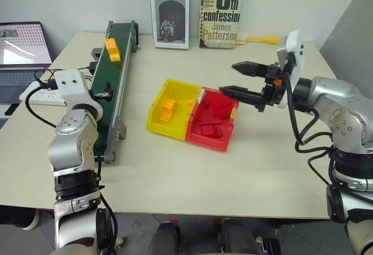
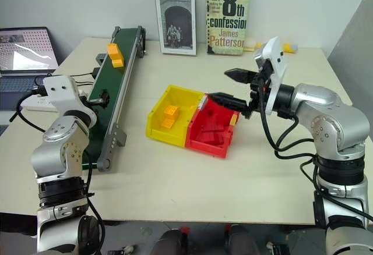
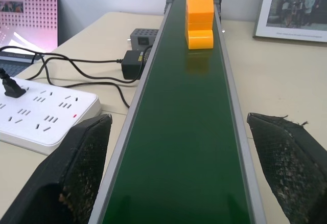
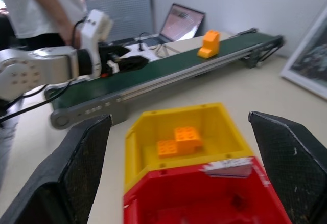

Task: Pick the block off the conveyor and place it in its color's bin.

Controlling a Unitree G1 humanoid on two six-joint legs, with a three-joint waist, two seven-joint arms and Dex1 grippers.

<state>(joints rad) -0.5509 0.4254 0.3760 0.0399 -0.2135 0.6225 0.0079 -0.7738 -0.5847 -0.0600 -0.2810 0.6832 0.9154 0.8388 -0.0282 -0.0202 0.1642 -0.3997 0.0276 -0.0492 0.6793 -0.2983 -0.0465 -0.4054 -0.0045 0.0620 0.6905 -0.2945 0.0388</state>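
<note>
While the block [image 1: 112,49] rides near the far end of the conveyor [image 1: 113,95], the left gripper [image 1: 104,92] waits about midway along the belt, over the table's left part, with its two black fingers [image 3: 76,173] spread wide to either side of the dark green belt. That placing looks deliberate: pointed along the belt, the parted jaws form a gate into which the belt would carry the orange-yellow brick, so the arm would need little more than to close. Nothing is held yet, and the block is well apart from the fingers.

Toward the middle of the table sit the joined trays, the yellow bin [image 1: 156,115] on the conveyor's side and the red tray [image 1: 224,138] beside it. The bin already holds orange-yellow bricks [image 1: 168,110], and red bricks [image 1: 210,124] lie in the red tray. The right gripper [image 1: 243,80] hangs level above the red tray's far right side, pointing across toward the conveyor, its fingers apart and empty.

Along the table's far edge two books [image 1: 169,13] stand against the wall, and a white power strip [image 3: 41,111] lies at the left edge by a laptop [image 1: 20,48]. The pick is judged not yet begun
</note>
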